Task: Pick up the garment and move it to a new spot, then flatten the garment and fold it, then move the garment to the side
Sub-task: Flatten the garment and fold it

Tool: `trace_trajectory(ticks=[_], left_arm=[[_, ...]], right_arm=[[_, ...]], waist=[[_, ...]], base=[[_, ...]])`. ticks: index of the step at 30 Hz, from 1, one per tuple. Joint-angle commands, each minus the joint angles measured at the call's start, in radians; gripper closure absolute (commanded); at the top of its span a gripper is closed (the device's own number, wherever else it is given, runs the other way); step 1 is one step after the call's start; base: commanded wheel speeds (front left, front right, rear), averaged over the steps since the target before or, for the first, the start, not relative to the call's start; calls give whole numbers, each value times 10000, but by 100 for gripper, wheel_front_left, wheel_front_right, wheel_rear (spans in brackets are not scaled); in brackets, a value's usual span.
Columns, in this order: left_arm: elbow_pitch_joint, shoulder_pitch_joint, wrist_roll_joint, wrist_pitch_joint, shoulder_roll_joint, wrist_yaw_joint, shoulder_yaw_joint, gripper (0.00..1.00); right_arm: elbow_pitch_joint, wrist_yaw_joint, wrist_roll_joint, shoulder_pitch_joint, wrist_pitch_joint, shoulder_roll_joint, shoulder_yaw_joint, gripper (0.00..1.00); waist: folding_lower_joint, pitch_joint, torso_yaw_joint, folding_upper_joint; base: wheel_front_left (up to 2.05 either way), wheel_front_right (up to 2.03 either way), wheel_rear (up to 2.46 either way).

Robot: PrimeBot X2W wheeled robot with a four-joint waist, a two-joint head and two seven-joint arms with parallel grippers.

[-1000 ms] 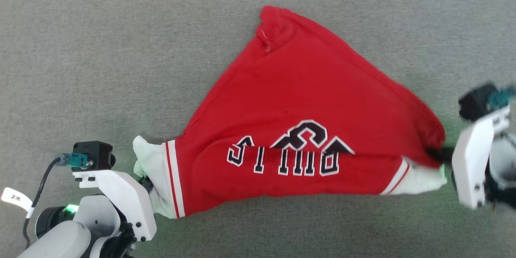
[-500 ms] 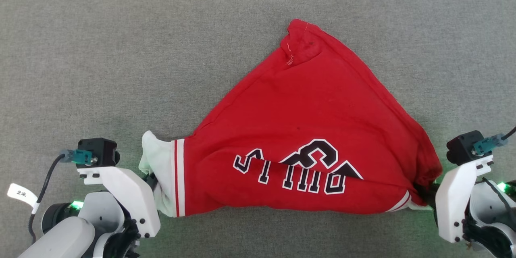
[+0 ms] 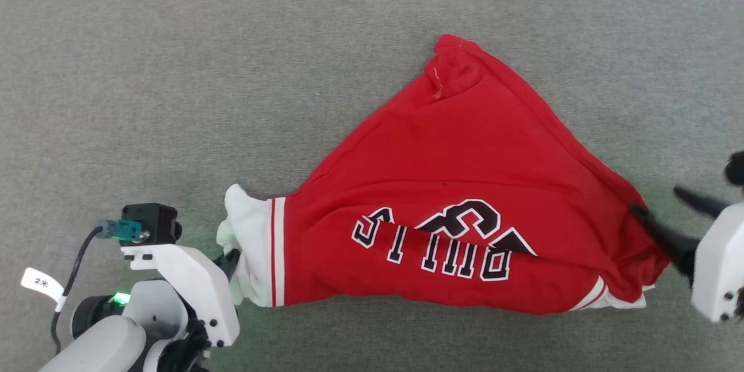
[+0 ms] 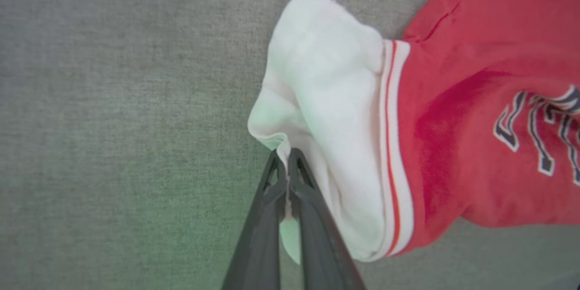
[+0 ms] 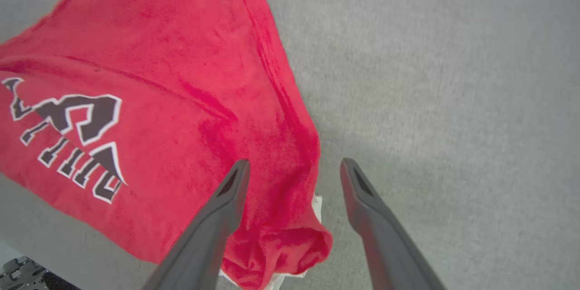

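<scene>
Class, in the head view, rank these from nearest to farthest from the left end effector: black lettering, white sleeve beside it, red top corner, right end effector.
1. White sleeve, pinched by the left end effector, lower left.
2. Black lettering, lower middle.
3. Red top corner, upper middle-right.
4. Right end effector, open, far right.

- Setting: likely a robotics lab work area; the room type is not certain.
- Evidence: 1 plain grey woven work surface (image 3: 174,70) under the robot, and 1 hand-labelled cable tag (image 3: 40,285) on its wiring.
</scene>
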State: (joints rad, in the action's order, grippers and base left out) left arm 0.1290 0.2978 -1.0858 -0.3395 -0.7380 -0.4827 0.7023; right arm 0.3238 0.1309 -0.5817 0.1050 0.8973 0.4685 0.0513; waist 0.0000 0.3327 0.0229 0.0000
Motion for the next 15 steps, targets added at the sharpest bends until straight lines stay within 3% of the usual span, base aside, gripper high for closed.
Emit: trace_trajectory(ticks=[1, 7, 15], left_arm=[[15, -88, -50, 43, 39, 40, 11, 100], [-8, 224, 141, -26, 241, 189, 213, 100], [-272, 912, 418, -195, 730, 554, 630, 100]], right_arm=[[126, -3, 36, 151, -38, -77, 70, 0], [143, -2, 618, 1479, -669, -292, -284, 0], [-2597, -3, 898, 4208, -2068, -46, -1755, 0]], waist=[[0, -7, 74, 0], [0, 106, 538, 0], [0, 432, 1524, 0]], base=[[0, 0, 0], [0, 0, 0], [0, 0, 0]])
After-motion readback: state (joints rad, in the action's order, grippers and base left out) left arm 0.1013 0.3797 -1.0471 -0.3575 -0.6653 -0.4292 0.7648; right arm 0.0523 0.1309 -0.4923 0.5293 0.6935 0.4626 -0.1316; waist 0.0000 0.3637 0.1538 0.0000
